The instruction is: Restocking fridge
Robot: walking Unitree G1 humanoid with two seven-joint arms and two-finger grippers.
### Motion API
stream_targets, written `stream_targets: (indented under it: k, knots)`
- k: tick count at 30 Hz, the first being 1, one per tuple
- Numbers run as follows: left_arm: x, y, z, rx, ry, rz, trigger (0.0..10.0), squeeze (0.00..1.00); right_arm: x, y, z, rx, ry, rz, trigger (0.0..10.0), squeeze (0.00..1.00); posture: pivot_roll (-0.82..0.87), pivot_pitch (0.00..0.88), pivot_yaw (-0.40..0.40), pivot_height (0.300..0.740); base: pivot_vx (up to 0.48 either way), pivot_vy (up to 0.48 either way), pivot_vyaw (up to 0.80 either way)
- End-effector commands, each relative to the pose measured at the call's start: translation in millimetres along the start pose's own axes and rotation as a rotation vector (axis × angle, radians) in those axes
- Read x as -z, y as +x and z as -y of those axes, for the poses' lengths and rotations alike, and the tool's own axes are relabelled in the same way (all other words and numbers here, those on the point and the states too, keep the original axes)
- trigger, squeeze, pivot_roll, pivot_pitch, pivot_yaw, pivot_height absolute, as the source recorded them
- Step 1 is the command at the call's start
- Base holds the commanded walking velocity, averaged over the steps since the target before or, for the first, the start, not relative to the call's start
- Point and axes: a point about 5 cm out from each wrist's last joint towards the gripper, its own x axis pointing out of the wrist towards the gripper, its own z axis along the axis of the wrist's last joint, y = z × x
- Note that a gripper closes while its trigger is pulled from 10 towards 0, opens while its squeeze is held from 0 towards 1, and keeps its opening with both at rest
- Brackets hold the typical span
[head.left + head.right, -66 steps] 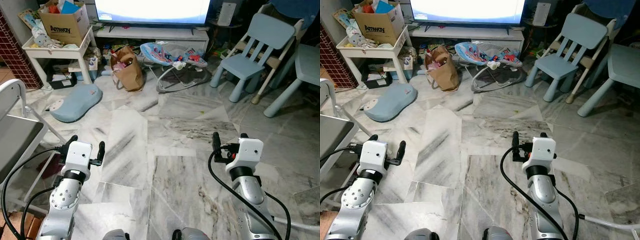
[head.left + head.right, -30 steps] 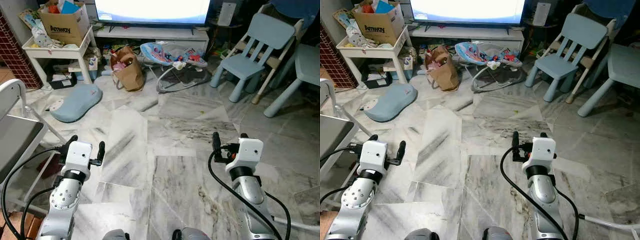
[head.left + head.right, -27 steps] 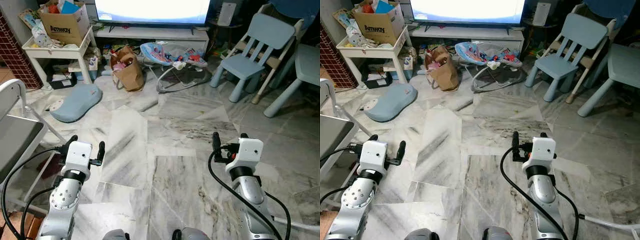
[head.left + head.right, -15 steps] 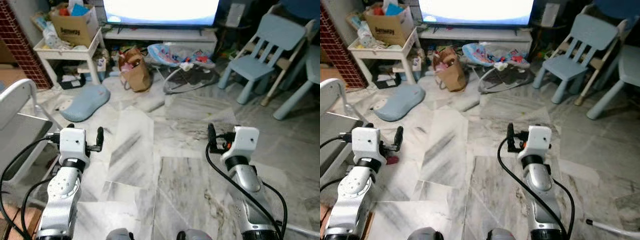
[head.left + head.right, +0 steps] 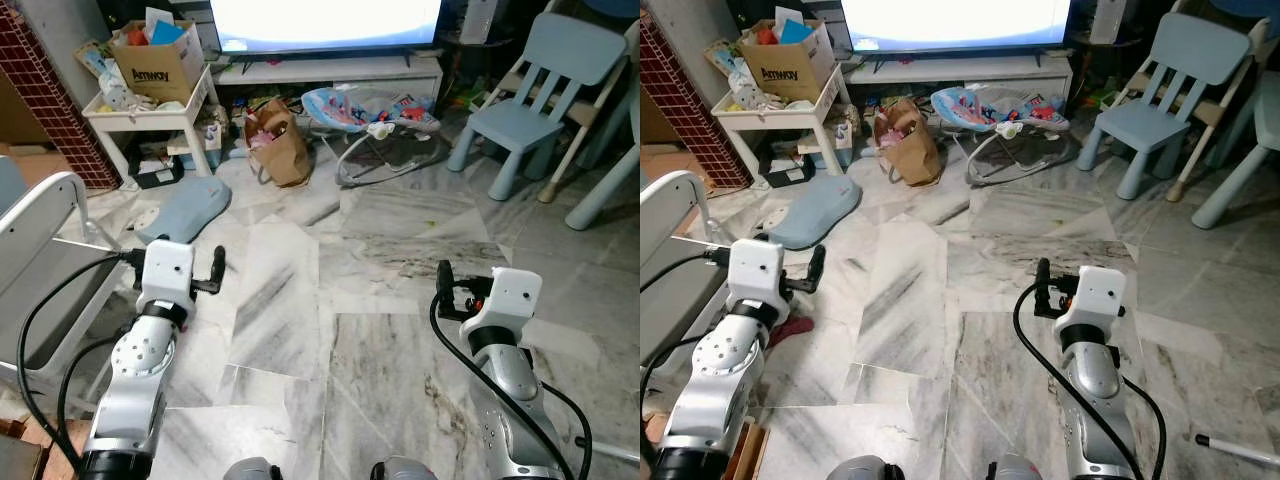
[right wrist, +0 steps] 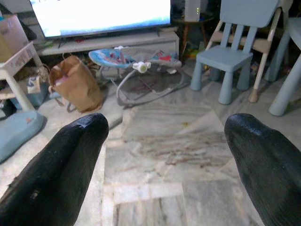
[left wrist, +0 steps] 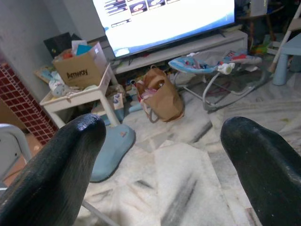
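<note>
No fridge or groceries are appearing beyond the brown paper bag (image 5: 280, 148). Both the left gripper (image 7: 160, 155) and right gripper (image 6: 164, 155) are hanging spread and empty, the left nearer that bag — the task's thing is lying somewhere unseen.

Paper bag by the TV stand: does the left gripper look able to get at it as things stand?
Probably not. The left gripper hangs open over bare marble near the robot, while the paper bag stands well ahead across open floor. Nothing blocks the way; it just looks beyond arm's reach without walking closer.
</note>
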Motion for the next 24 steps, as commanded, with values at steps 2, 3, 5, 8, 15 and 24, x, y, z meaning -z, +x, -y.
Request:
stream_targets:
  k: [2, 3, 5, 8, 15, 24]
  knots:
    - [5.2, -4.3, -4.2, -0.046, 0.002, -0.037, 10.0, 0.0, -3.7, -0.2, -9.3, -0.056, 0.002, 0.004, 10.0, 0.0, 0.02, 0.0, 0.026, 0.74, 0.0, 0.0, 0.0]
    - [6.8, -7.0, -4.3, -0.053, -0.003, -0.045, 10.0, 0.0, -4.1, 0.7, -10.0, -0.065, -0.002, 0.002, 10.0, 0.0, 0.03, 0.0, 0.009, 0.74, 0.0, 0.0, 0.0]
    - [10.6, -13.1, -4.0, -0.06, -0.008, -0.061, 10.0, 0.0, -6.0, 4.0, -10.9, -0.083, -0.007, 0.001, 10.0, 0.0, 0.04, 0.0, -0.003, 0.74, 0.0, 0.0, 0.0]
    - [10.4, -13.9, -3.6, -0.065, -0.007, -0.057, 10.0, 0.0, -8.6, 9.6, -11.1, -0.088, -0.011, 0.006, 10.0, 0.0, 0.06, 0.0, -0.014, 0.74, 0.0, 0.0, 0.0]
    - [3.9, -7.0, -5.6, -0.054, 0.007, -0.046, 10.0, 0.0, -12.1, 17.7, -19.0, -0.105, -0.007, 0.016, 10.0, 0.0, 0.06, 0.0, -0.015, 0.74, 0.0, 0.0, 0.0]
    - [6.4, -4.0, -8.9, -0.021, 0.031, -0.063, 10.0, 0.0, -11.7, 20.6, -9.3, -0.051, 0.013, 0.011, 10.0, 0.0, 0.05, 0.0, 0.001, 0.74, -0.11, 0.0, 0.0]
